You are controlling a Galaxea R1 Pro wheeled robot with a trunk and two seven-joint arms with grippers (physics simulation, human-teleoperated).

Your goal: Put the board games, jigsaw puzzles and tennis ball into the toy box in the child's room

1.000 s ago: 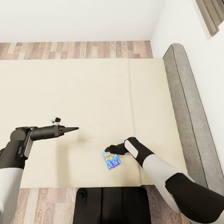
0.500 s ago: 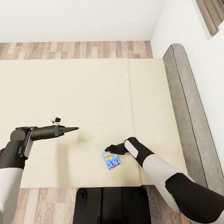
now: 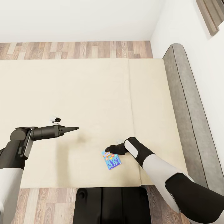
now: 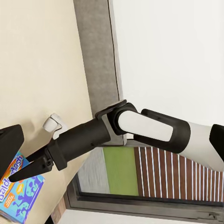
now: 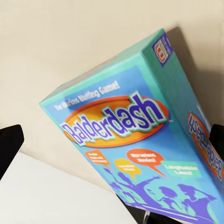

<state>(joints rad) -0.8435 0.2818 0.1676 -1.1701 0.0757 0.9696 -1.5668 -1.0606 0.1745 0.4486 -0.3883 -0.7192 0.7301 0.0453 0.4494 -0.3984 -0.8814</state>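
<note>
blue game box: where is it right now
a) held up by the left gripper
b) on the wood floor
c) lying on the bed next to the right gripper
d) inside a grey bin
c: the blue game box lies flat on the beige bed near its front edge, with the right gripper right at its top edge; the left gripper is off to the side, away from it.

Wood plank floor [image 3: 77, 49], white wall [image 3: 77, 18], window [image 4: 140, 172].

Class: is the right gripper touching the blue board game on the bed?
Cannot tell. In the head view the right gripper meets the blue board game at its top edge, but neither contact nor gap shows plainly.
</note>
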